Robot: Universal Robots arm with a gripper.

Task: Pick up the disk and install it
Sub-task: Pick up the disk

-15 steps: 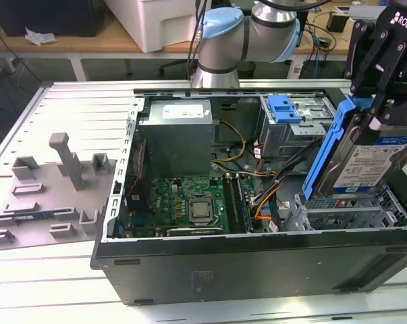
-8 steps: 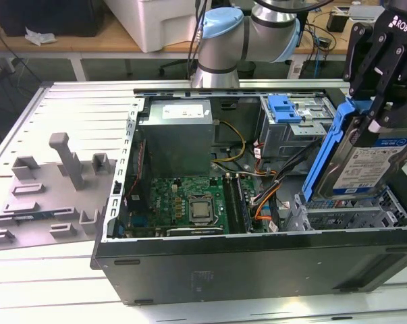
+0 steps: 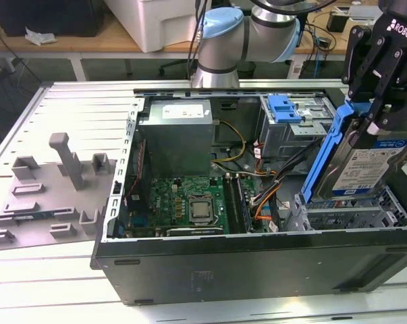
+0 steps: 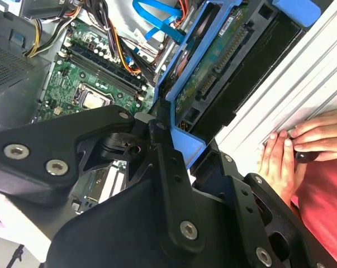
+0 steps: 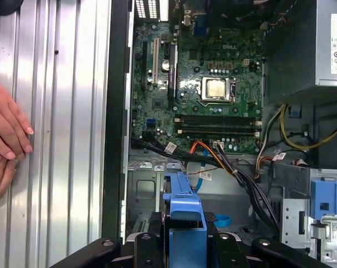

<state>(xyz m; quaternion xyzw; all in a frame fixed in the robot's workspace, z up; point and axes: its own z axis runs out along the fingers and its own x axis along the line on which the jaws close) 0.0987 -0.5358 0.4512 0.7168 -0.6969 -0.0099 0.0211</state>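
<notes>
My black gripper (image 3: 369, 125) is shut on the disk (image 3: 373, 170), a silver drive with a blue-and-white label in a blue plastic carrier. The disk hangs tilted, label facing the front, above the metal drive cage (image 3: 345, 214) at the front corner of the open computer case (image 3: 257, 260) on the exterior view's right. In the second wrist view the fingers (image 4: 160, 146) clamp the carrier's end and the disk (image 4: 213, 78) shows its green circuit-board side. In the first wrist view the carrier's blue edge (image 5: 184, 215) sits between the jaws over the case floor.
Inside the case are the motherboard (image 3: 190, 202), a grey power supply box (image 3: 176, 135), a bright-blue bracket (image 3: 284, 108) and loose cables (image 3: 264, 196). A grey fixture plate (image 3: 48, 196) lies on the exterior view's left. A person's hands (image 4: 294, 148) rest on the ribbed table beside the case.
</notes>
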